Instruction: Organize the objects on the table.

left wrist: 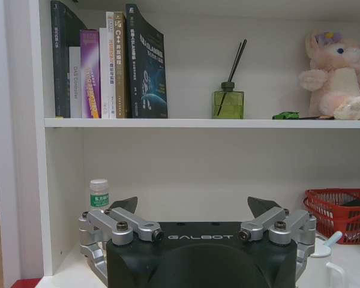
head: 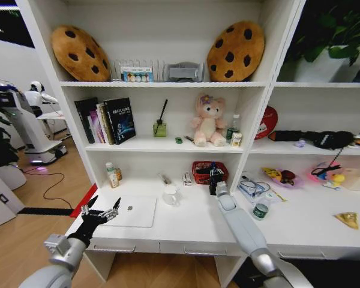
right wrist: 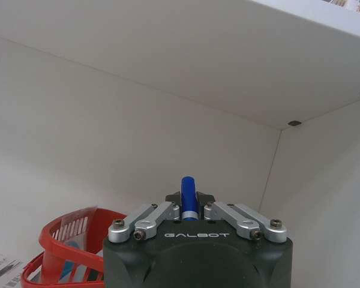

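Right gripper [head: 215, 177], clamped on a blue pen [right wrist: 188, 197], hovers over the red basket [head: 201, 173]; left gripper [head: 105, 207] spread.

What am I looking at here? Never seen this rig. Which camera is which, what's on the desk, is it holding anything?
It is a wheeled robot with two arms. The wide picture comes from its head camera, looking down at a white desk built into shelving. The other two come from cameras on each wrist, so the gripper sits at the bottom of the frame.

The left gripper is open and empty, hovering at the desk's left edge by a closed silver laptop. The right gripper is shut on a blue pen-like item, reaching toward the red mesh basket at the back.

Also on the desk: a white mug and a small water bottle.
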